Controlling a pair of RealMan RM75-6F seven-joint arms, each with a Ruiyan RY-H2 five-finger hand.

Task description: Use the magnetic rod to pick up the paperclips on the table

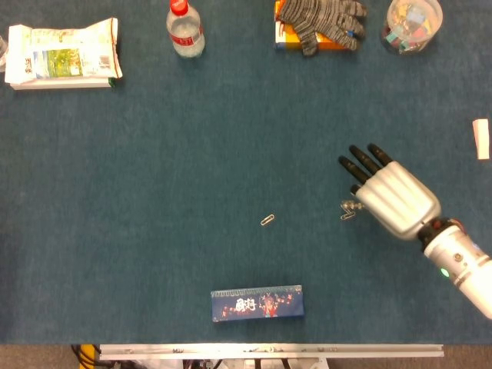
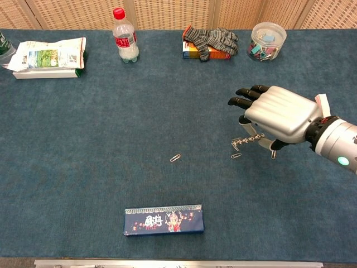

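Note:
My right hand (image 1: 393, 201) (image 2: 279, 114) holds a thin magnetic rod (image 2: 249, 140) under its palm, with the rod's tip pointing left. A small clump of paperclips clings to that tip (image 1: 347, 206). The tip hangs just above a loose paperclip (image 2: 236, 156) on the blue cloth. Another paperclip (image 1: 267, 220) (image 2: 175, 158) lies further left, out in the open. A third paperclip (image 2: 273, 154) shows partly beneath the hand's fingers. My left hand appears in neither view.
A blue box (image 1: 257, 302) lies near the front edge. Along the back stand a snack bag (image 1: 61, 55), a water bottle (image 1: 185, 31), grey gloves (image 1: 319, 21) on an orange box and a clear jar of clips (image 1: 413, 24). A pale object (image 1: 481, 138) sits at the right edge.

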